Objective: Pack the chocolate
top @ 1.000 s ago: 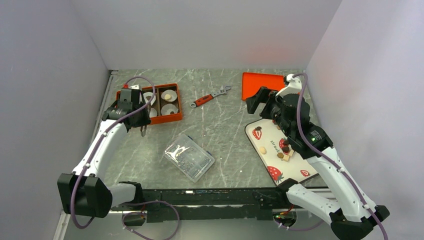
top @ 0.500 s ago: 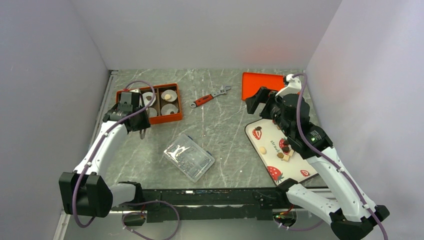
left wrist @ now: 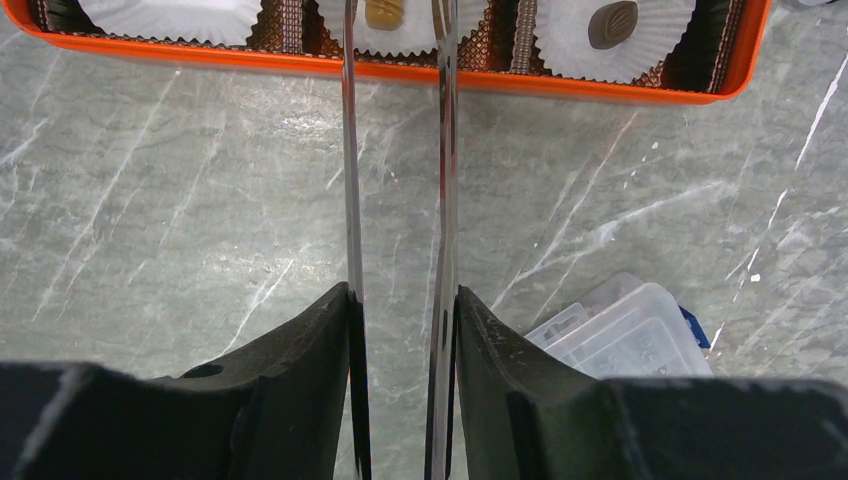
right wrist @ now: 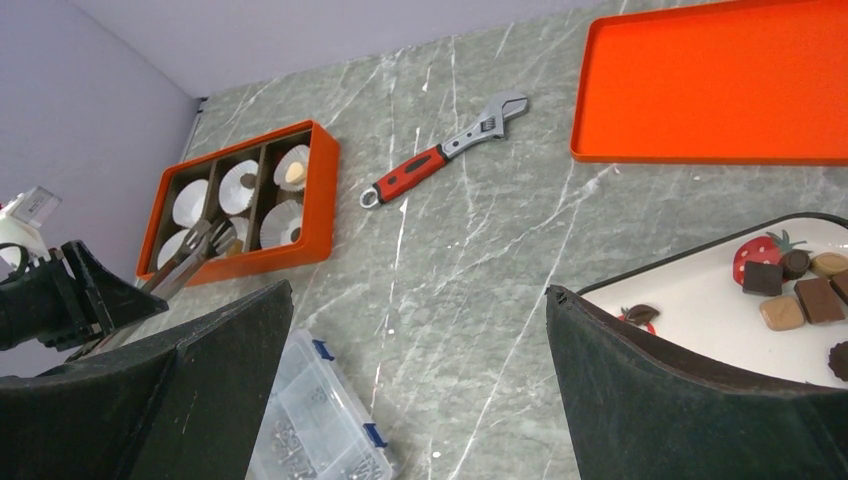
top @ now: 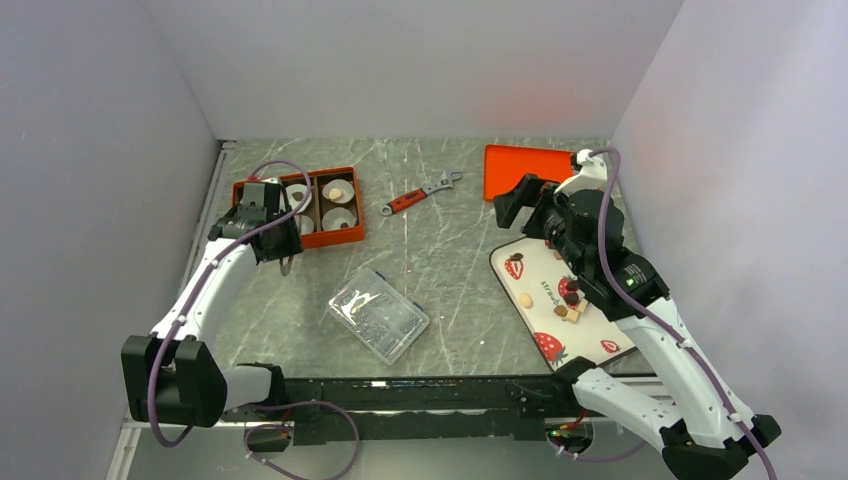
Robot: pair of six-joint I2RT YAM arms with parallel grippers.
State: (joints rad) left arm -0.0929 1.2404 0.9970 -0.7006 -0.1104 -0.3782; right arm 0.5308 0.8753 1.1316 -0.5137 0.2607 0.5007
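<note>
Chocolate (right wrist: pixel 790 292) in two places: white strawberry-print tray (right wrist: pixel 700 300) and orange box (left wrist: pixel 600 82)

On the tray, glossy squares and rounds cluster. In the box, a ridged dark-brown oval (left wrist: pixel 611 22) lies in a fluted paper cup (left wrist: pixel 655 40), long axis roughly along the near wall, a tan piece (left wrist: pixel 384 12) next door. The left hand (left wrist: pixel 400 300) clamps thin steel tweezers (left wrist: pixel 350 150), arms slightly apart. The right hand (right wrist: pixel 418 290) gapes wide above the marbled table (left wrist: pixel 180 200).

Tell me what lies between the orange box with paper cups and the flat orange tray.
A red-handled wrench lies between the box and the tray; the top view shows it.
</note>
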